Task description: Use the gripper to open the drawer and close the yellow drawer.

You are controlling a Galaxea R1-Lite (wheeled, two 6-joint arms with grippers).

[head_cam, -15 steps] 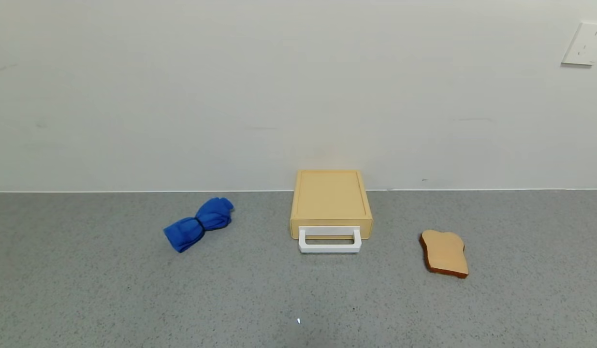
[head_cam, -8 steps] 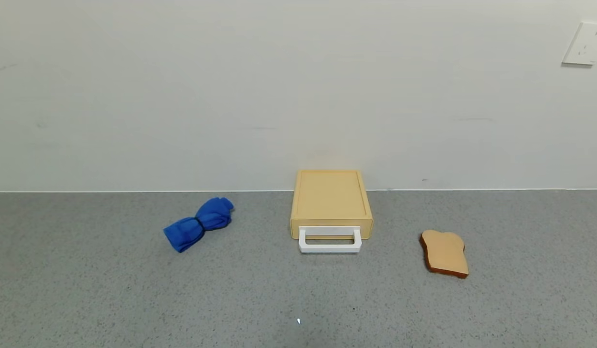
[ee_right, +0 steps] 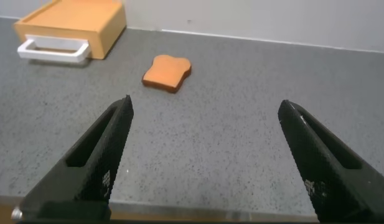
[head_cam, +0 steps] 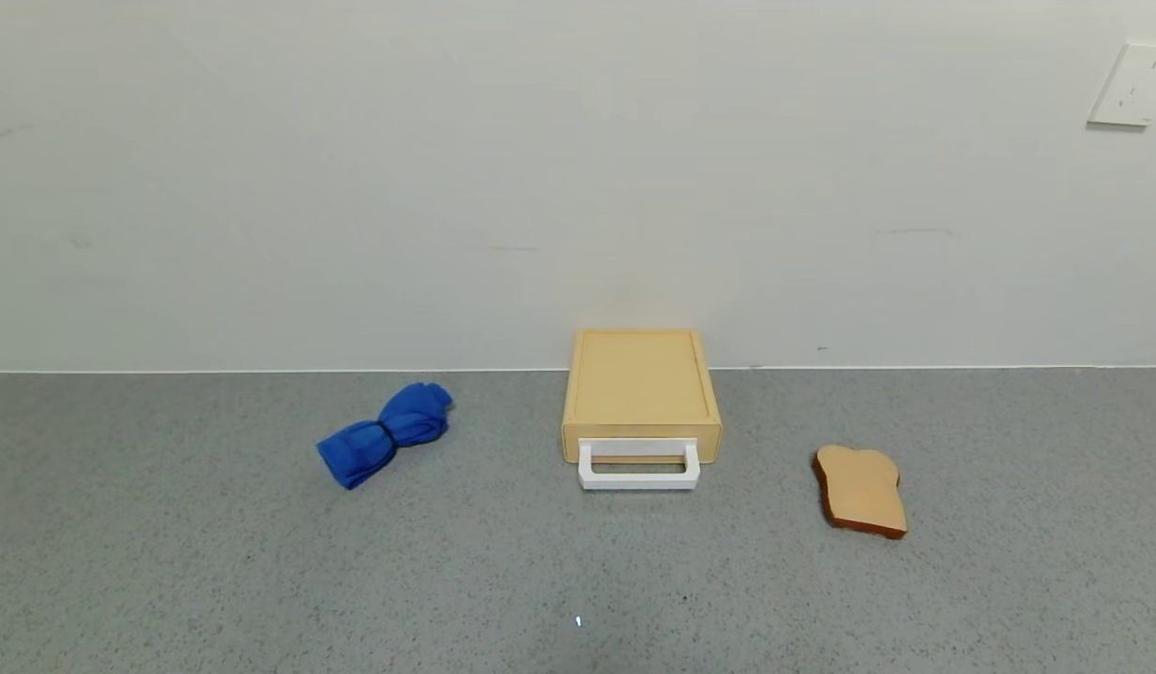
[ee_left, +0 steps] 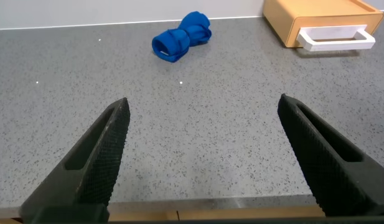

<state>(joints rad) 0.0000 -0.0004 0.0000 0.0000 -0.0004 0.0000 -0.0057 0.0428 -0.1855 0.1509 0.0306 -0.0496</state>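
Observation:
The pale yellow-tan box (head_cam: 640, 384) stands against the back wall at the middle of the grey counter. Its drawer is pushed in, with the white loop handle (head_cam: 638, 465) at the front. The box shows in the left wrist view (ee_left: 322, 15) and the right wrist view (ee_right: 73, 23) too. Neither arm shows in the head view. My left gripper (ee_left: 204, 106) is open and empty over the counter's near edge, far from the box. My right gripper (ee_right: 205, 106) is open and empty, also at the near edge.
A blue cloth bundle (head_cam: 386, 432) lies left of the box. A tan toast-shaped slice (head_cam: 860, 490) lies to its right. A white wall outlet (head_cam: 1132, 84) is at the upper right. The counter (head_cam: 578, 562) spreads wide in front of the box.

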